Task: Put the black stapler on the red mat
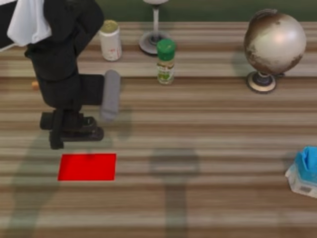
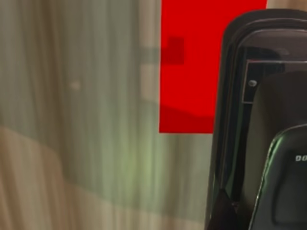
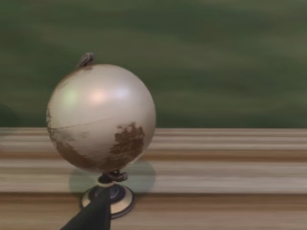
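- The black stapler (image 1: 79,130) is seen held in the jaws of the left gripper (image 1: 74,133), above the counter (image 1: 208,129) at the left side, just beyond the far edge of the red mat (image 1: 87,167).
- In the left wrist view, the stapler (image 2: 261,124) is shown partly over the mat (image 2: 201,67).
- Only a fingertip of the right gripper is seen; the globe (image 3: 100,120) stands in the left half of its wrist view.
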Available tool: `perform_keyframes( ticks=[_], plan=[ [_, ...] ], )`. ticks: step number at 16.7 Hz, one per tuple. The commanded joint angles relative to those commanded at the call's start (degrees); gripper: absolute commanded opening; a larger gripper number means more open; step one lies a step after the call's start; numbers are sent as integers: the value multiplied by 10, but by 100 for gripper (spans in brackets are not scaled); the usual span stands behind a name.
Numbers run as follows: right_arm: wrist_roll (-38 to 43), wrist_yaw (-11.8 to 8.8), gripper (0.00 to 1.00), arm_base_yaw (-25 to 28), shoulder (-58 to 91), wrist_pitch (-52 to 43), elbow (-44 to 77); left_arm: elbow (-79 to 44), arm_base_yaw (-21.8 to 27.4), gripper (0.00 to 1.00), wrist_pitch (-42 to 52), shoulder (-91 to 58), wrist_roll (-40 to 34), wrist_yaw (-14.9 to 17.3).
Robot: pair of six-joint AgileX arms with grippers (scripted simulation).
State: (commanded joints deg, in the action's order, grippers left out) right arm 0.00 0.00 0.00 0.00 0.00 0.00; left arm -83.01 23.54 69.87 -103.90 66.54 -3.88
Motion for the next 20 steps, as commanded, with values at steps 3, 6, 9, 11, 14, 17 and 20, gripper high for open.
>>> perform_keyframes(
  ticks=[3, 6, 9, 11, 14, 17, 20],
  plan=[
    [0, 0, 100, 0, 0, 0, 0, 1, -1, 0, 0, 1, 2, 0],
    [0, 0, 100, 0, 0, 0, 0, 6, 1, 0, -10, -3, 1, 0],
    [0, 0, 100, 0, 0, 0, 0, 43, -3, 0, -64, -18, 0, 0],
    [0, 0, 100, 0, 0, 0, 0, 78, -5, 0, -115, -34, 2, 0],
    [0, 0, 100, 0, 0, 0, 0, 128, -6, 0, -188, -57, 7, 0],
    [0, 0, 100, 0, 0, 0, 0, 149, -7, 0, -218, -67, 8, 0],
    [0, 0, 100, 0, 0, 0, 0, 149, -7, 0, -218, -67, 8, 0]
  ],
)
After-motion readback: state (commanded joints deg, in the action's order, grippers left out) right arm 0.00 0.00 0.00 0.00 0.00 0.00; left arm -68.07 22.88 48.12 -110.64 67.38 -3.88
